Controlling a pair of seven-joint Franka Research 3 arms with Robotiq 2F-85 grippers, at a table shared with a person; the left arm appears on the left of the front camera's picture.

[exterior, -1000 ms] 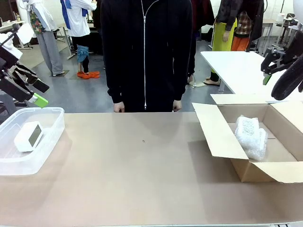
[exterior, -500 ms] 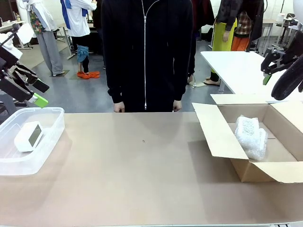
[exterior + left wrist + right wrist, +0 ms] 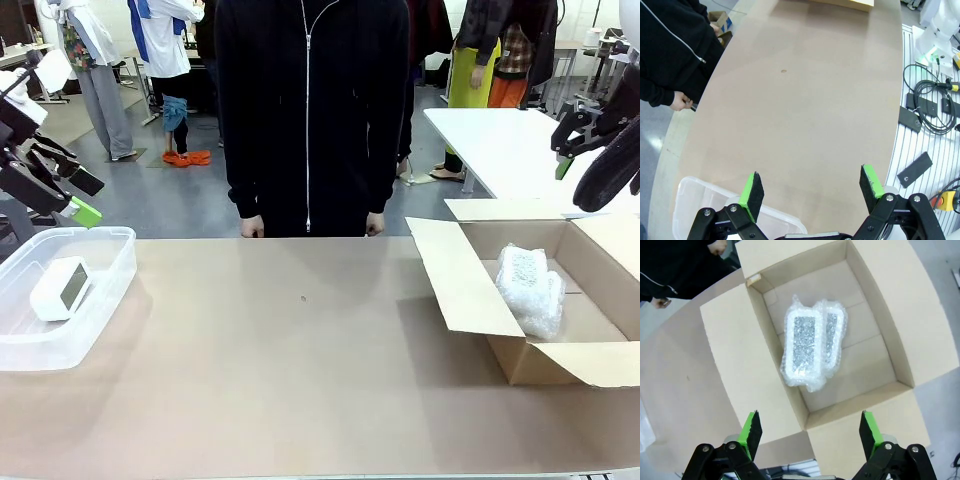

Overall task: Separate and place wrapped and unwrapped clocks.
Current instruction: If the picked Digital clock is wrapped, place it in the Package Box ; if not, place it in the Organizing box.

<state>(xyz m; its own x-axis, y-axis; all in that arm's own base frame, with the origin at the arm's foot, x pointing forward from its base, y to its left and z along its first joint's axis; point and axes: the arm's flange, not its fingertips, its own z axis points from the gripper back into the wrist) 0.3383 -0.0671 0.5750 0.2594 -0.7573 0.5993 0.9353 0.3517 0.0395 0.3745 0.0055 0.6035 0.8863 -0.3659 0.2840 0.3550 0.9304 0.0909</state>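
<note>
Two white bubble-wrapped oblong bundles with grey speckled faces (image 3: 813, 342) lie side by side, touching, in the open brown cardboard box (image 3: 879, 335), and the bare white rounded clock with a dark screen (image 3: 60, 288) sits in the clear plastic tub (image 3: 101, 312). Both the left gripper (image 3: 810, 184) and right gripper (image 3: 809, 429) hang raised, jaws spread wide and empty. From where I stand the sorting looks finished, with the brown table (image 3: 290, 370) bare between box and tub, so the arms probably need only hold off.

Second wrapped bundle (image 3: 831, 327) partly hidden, perhaps overlapped, under the first (image 3: 805, 344).

Robot lab; rigged worktables (image 3: 510, 140); cables (image 3: 932, 107); people standing about.
</note>
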